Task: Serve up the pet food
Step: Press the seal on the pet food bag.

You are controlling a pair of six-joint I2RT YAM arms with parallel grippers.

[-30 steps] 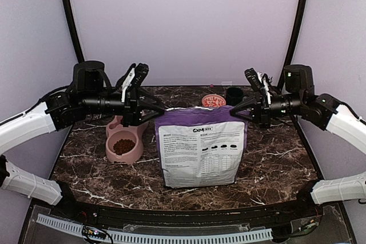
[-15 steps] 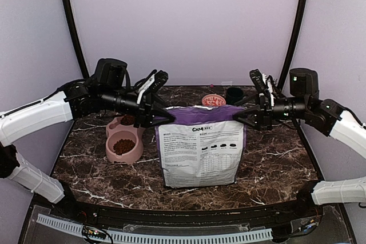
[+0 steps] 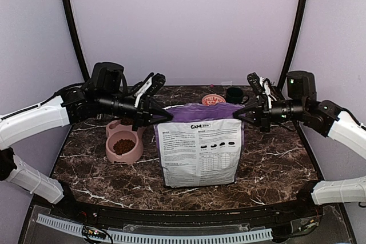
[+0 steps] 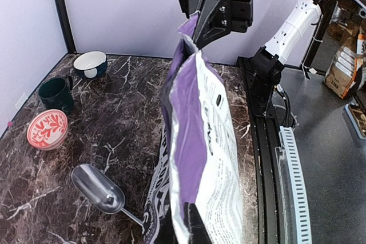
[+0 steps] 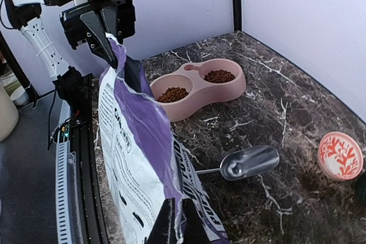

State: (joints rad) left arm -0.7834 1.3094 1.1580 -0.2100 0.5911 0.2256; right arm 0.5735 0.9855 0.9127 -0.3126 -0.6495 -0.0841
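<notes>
Fingers on both arms are now pinching the bag (image 3: 200, 152) by its top corners. The left fingers (image 3: 155, 115), which were standing spread beside the upper left corner a second ago, are pressing together on that corner. The left arm is also reaching further in toward the middle of the table (image 3: 274, 164) than before. The right fingers (image 3: 247, 115) are clamping the upper right corner, at much the same spot as a second ago.

The bag is standing upright at the middle of the table, its white printed face turned toward the front of the table. Its purple top is now bulging up between the two grips, where earlier it was lying flatter.

The pet food (image 3: 123, 146) is lying in the pink double bowl (image 3: 135, 154), left of the bag and apart from it. The right wrist view is showing kibble in both compartments, and the double bowl is sitting where it was.

Behind the bag a metal scoop (image 5: 249, 161) is lying on the table. A red patterned dish (image 3: 213, 100) and a dark mug (image 3: 233, 94) are standing near the back wall.
</notes>
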